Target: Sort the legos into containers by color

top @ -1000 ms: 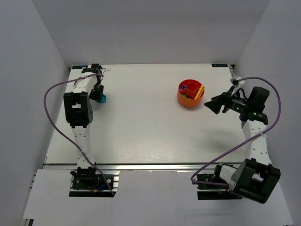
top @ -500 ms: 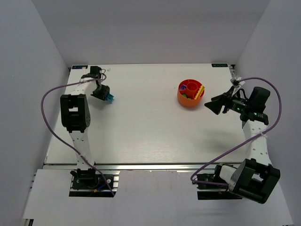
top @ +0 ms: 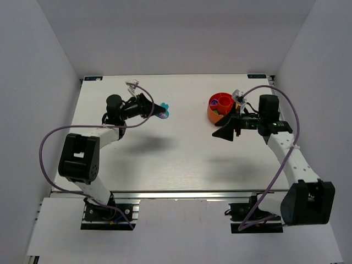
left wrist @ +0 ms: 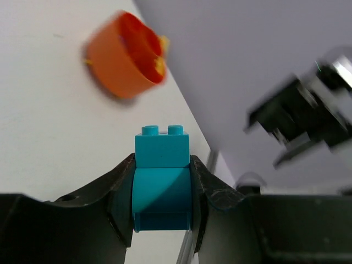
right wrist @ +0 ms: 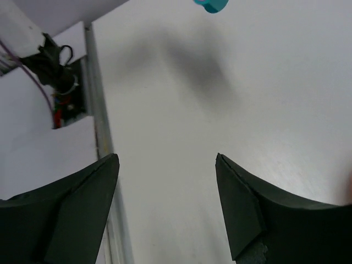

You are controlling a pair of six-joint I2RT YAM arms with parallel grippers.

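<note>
My left gripper (top: 162,110) is shut on a teal lego (top: 166,114) and holds it above the middle back of the table. In the left wrist view the teal lego (left wrist: 162,181) sits between the jaws, studs pointing away. The orange bowl (top: 223,108) stands at the back right, with red, yellow, purple and green legos in its compartments; it also shows blurred in the left wrist view (left wrist: 124,55). My right gripper (top: 224,133) is open and empty, just in front of the bowl. The right wrist view shows the teal lego (right wrist: 212,4) at its top edge.
The white table (top: 176,154) has a metal rail along its near edge (top: 176,195). Grey walls close in the left, right and back. The right arm (left wrist: 308,115) shows blurred in the left wrist view.
My left arm has swung from the back left corner toward the middle, carrying the teal lego rightward. My right gripper has moved left, from beside the bowl to just in front of it.
</note>
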